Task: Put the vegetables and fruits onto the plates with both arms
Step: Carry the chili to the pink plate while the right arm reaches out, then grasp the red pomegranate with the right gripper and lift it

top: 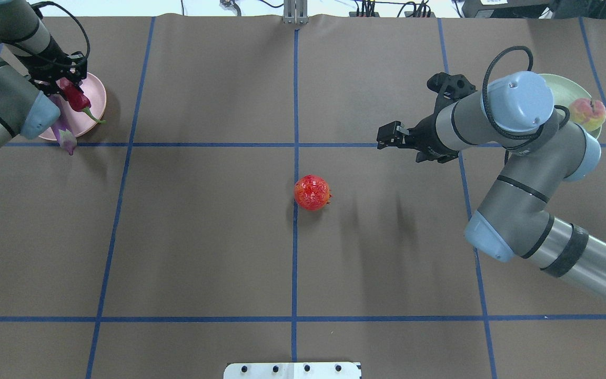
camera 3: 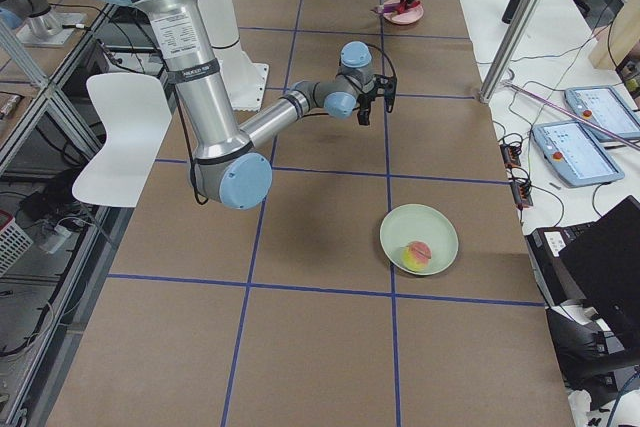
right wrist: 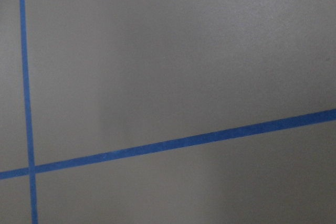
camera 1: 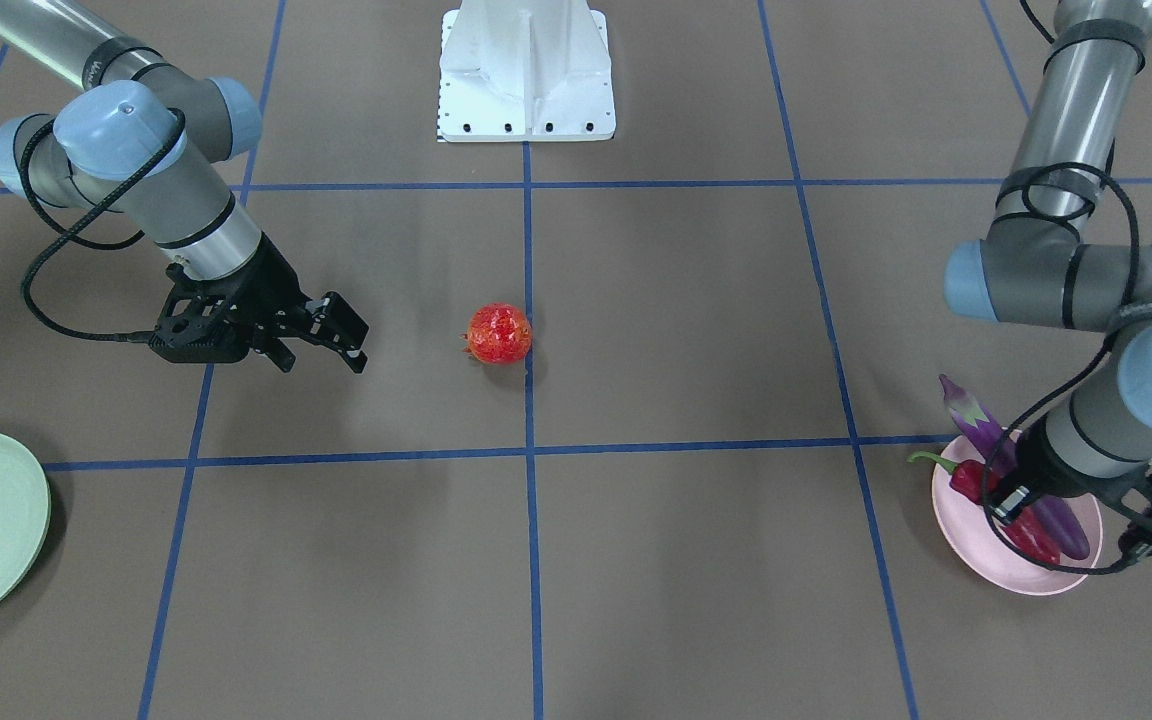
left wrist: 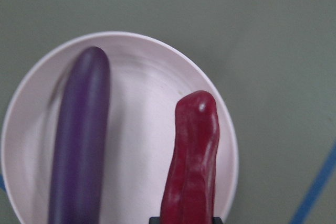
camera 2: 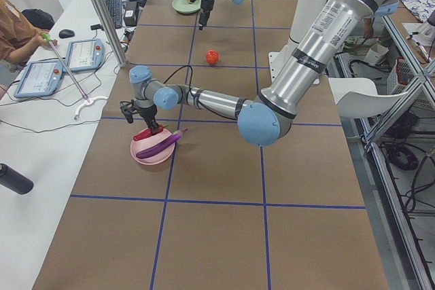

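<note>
The round red-orange fruit (camera 1: 499, 333) lies alone at the table's middle. My right gripper (camera 1: 326, 350) hovers open and empty a short way to its side, above bare table. The yellow-pink fruit (top: 587, 113) rests on the mint green plate (top: 561, 84), behind my right arm. On the pink plate (camera 1: 996, 570) lies the purple eggplant (camera 1: 976, 420), its cap end hanging over the rim. My left gripper (camera 1: 1016, 510) stands over this plate, shut on the red chili pepper (left wrist: 191, 166), which points along the eggplant (left wrist: 79, 145).
The white pedestal (camera 1: 526, 70) is bolted at the robot's side of the table. Blue tape lines (top: 295, 158) cross the brown tabletop. A person sits at tablets (camera 2: 85, 52) on a side bench beyond the table's far edge.
</note>
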Available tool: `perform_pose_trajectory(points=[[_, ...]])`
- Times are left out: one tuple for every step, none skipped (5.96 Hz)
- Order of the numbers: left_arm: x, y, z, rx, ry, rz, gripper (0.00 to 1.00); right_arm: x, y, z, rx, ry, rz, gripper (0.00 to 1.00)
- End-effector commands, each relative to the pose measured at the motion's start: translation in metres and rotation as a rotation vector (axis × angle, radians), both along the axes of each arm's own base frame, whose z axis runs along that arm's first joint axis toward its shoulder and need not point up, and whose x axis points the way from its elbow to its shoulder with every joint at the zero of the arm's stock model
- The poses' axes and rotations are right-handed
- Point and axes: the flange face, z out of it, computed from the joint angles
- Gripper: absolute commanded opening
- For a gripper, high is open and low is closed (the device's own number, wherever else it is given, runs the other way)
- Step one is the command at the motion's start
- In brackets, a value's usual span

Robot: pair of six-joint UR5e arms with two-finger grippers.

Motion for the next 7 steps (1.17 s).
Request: perform_pose_trajectory(points=[[-0.011,-0.004,0.023,-0.003,-0.009,0.013,1.0,-0.026,0.016,-0.032,-0.012,-0.048,0.01,1.0],[-0.01,-0.007,0.01,0.001,0.025,0.02,1.0,-0.054,0.03,-0.053,-0.033,-0.076,0.027,1.0],[-0.018,-0.008,0.0,-0.022,0.097,0.029,1.0,-0.078,0.046,-0.066,-0.027,-0.079,0.056,1.0],[-0.018,-0.008,-0.005,-0.019,0.103,0.025,1.0,-0.093,0.053,-0.078,-0.033,-0.089,0.072,1.0],[-0.017,-0.008,-0.01,-0.023,0.107,0.013,1.0,-0.11,0.066,-0.075,-0.045,-0.081,0.073,1.0],[-0.017,-0.007,-0.01,-0.024,0.108,0.01,1.0,-0.129,0.082,-0.068,-0.031,-0.059,0.08,1.0],[-0.017,-0.006,-0.01,-0.027,0.109,0.006,1.0,-0.134,0.083,-0.065,-0.026,-0.05,0.093,1.0]])
